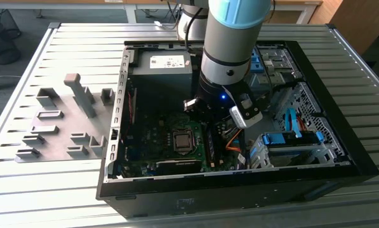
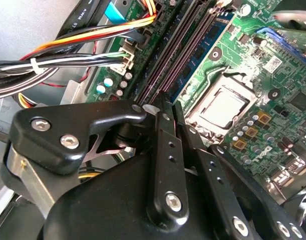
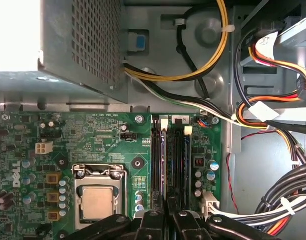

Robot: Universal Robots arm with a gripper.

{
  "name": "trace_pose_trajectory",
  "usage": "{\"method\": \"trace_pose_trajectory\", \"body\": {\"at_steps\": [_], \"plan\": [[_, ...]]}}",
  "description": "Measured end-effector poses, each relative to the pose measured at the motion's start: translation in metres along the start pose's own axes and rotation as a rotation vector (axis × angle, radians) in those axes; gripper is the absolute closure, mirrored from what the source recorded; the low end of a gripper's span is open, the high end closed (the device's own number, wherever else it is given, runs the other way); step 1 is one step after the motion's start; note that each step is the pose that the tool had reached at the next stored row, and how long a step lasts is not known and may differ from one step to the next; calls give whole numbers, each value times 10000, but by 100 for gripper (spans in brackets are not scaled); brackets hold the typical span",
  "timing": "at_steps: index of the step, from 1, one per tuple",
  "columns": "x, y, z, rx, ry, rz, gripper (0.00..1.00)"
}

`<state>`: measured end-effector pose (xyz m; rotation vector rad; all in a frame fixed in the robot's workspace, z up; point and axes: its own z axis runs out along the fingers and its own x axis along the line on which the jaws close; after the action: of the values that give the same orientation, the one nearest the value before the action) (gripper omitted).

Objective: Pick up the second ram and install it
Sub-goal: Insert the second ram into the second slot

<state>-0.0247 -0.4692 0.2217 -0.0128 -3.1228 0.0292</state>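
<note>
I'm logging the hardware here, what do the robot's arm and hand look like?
The arm is glossy silver-grey tube with a light blue joint cap, a black band and a small blue light. The hand is black, built of bar-shaped links pinned with silver screws.

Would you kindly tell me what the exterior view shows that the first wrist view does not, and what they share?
Exterior view: the whole black computer case on the slatted table, the grey fixture blocks at the exterior view's left, and the robot arm reaching into the case.
First wrist view: the perforated power supply wall and the bundled cables up close.
Both: the green motherboard with its processor socket.
</note>
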Motion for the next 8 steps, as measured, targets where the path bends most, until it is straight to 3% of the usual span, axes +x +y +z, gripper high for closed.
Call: {"method": "trace_pose_trajectory", "body": {"at_steps": [8], "plan": [[0, -26, 31, -2, 0, 7, 86]]}}
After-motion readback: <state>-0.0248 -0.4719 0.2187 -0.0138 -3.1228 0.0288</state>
